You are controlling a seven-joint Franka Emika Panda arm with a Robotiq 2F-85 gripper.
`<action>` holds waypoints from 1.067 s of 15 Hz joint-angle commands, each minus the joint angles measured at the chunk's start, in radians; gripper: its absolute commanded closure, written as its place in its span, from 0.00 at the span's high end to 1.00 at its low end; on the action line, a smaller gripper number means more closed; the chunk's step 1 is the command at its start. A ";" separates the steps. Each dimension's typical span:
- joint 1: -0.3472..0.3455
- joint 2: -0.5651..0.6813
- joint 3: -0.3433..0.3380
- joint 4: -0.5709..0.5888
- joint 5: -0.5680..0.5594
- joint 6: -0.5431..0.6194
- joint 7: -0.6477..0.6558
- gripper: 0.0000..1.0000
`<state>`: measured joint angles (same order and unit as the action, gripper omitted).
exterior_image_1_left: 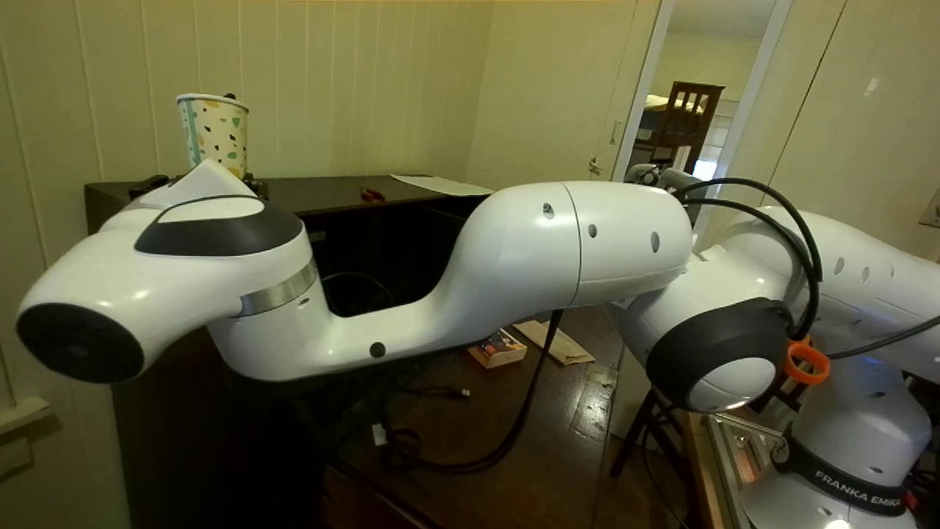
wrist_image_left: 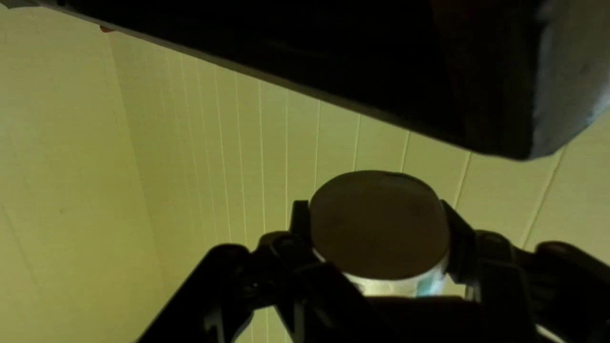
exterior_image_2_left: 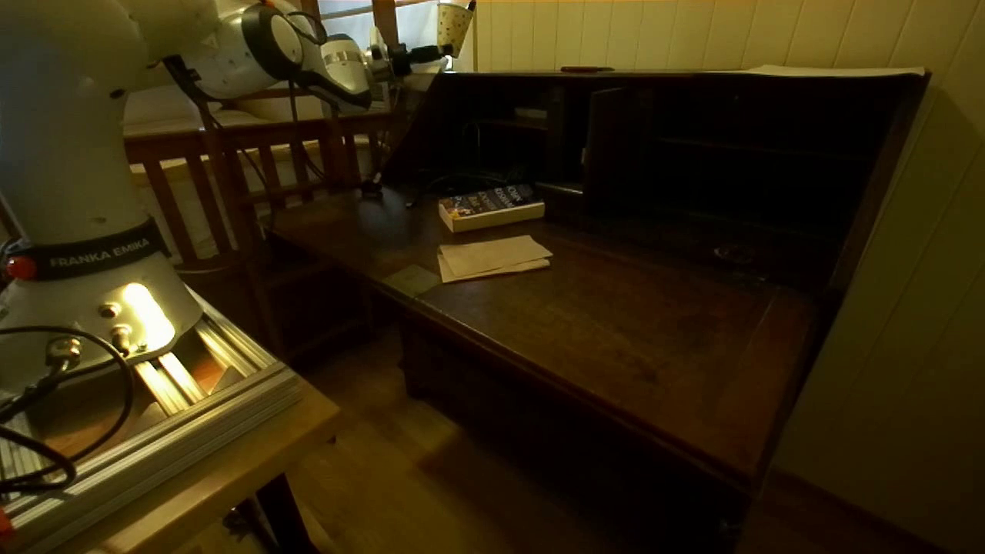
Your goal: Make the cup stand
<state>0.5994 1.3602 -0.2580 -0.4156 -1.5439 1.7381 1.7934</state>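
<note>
Desk (exterior_image_2_left: 616, 331): dark wood, with upper ledge (exterior_image_1_left: 323, 191), before a pale panelled wall (exterior_image_1_left: 352, 88). Left to right in an exterior view: white patterned cup (exterior_image_1_left: 213, 136), rim upward, held up near the ledge's end; red item (exterior_image_1_left: 372, 195) and paper sheet (exterior_image_1_left: 440, 185) on the ledge; paperback book (exterior_image_1_left: 499, 349) and folded tan paper (exterior_image_1_left: 556, 343) below, just beside each other; white door frame (exterior_image_1_left: 646, 81); wooden chair (exterior_image_1_left: 679, 138) beyond.

By view: the wrist view gives the hand (wrist_image_left: 376, 228) grasping the cup from both sides, its round base in shadow; slatted woodwork (exterior_image_2_left: 208, 201) stands at left in an exterior view.

Edges: wrist view, a gap between cup and the desk's dark edge; exterior view, a broad span of desk running right of the folded tan paper.
</note>
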 commanded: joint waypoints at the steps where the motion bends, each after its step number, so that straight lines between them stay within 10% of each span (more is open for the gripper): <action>1: -0.023 0.000 -0.005 0.000 -0.002 0.032 0.041 0.39; 16: -0.042 -0.006 0.005 0.000 0.007 0.099 0.071 0.39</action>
<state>0.5574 1.3602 -0.2566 -0.4156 -1.5433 1.8159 1.8547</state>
